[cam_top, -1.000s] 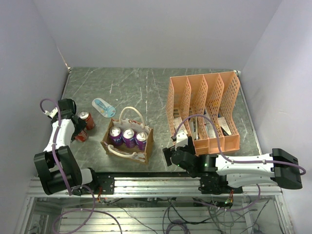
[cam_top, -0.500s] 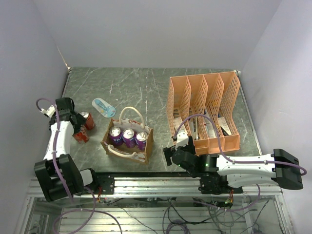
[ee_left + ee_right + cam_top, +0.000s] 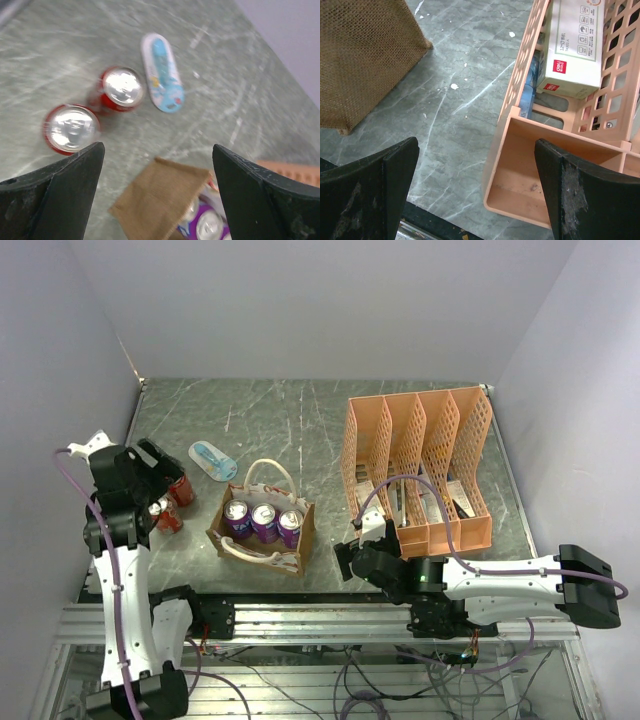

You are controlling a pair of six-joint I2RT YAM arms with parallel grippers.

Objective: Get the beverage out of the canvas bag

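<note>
Two red cans (image 3: 122, 87), canvas bag (image 3: 160, 197), gripper (image 3: 157, 150) spread

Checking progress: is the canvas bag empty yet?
Not empty: three purple cans stand upright inside the canvas bag, silver tops showing.

Red "deli" logo on the white box (image 3: 575, 45) in the orange file rack (image 3: 517, 125)

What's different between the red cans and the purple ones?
The red cans are two; the purple cans are three. The red cans stand out on the table; the purple cans sit inside the canvas bag. Both kinds stand upright with silver tops.
</note>
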